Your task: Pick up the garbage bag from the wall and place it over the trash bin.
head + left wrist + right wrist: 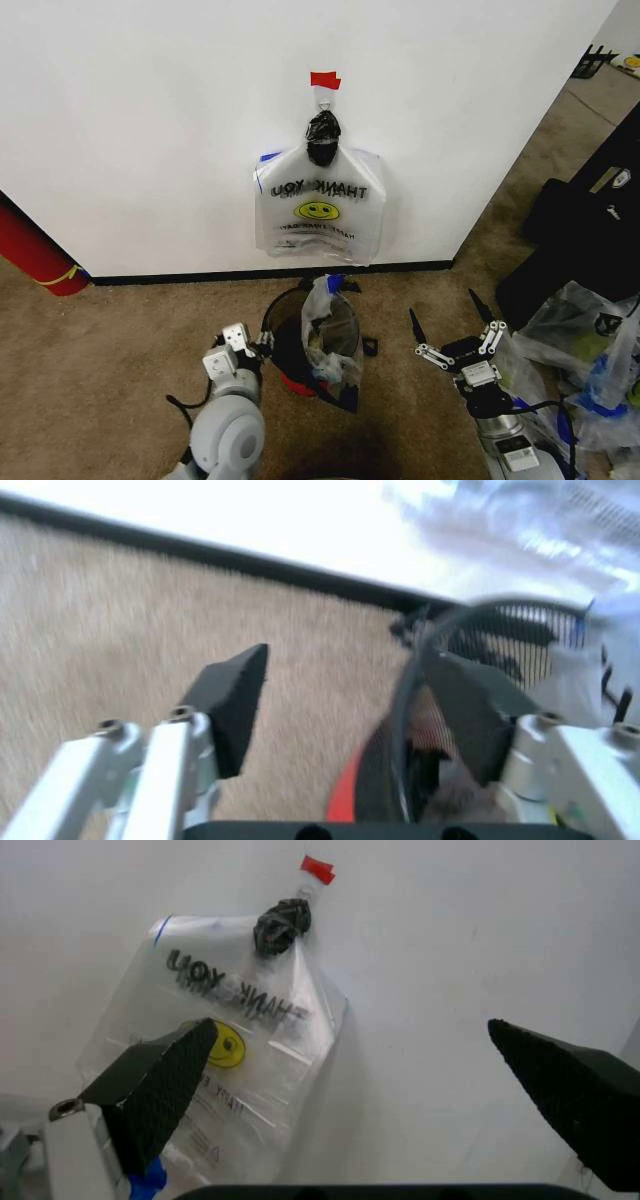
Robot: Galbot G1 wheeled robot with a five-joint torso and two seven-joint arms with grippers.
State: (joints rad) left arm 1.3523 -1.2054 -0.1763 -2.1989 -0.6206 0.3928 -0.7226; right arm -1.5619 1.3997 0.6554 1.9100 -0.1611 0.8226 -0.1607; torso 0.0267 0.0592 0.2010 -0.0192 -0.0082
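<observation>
The trash bin [276, 322], black wire mesh on a red base, stands on the carpet just in front of the wall. The garbage bag [331, 335], thin and translucent with blue handles on top, sticks upright out of the bin's right half. My left gripper [254, 346] is open at the bin's left side. In the left wrist view, the left gripper [345, 667] has the bin's rim [408, 705] between its spread fingers. My right gripper [442, 308] hovers wide open to the right of the bin, touching nothing.
A matching "THANK YOU" bag [318, 205] hangs on the wall under a black knot [322, 135] and red tape; in the right wrist view it [225, 1057] lies far beyond the open fingers. Heaped clear bags [585, 350] and black cases [585, 235] crowd the right. A red cylinder [35, 255] leans at left.
</observation>
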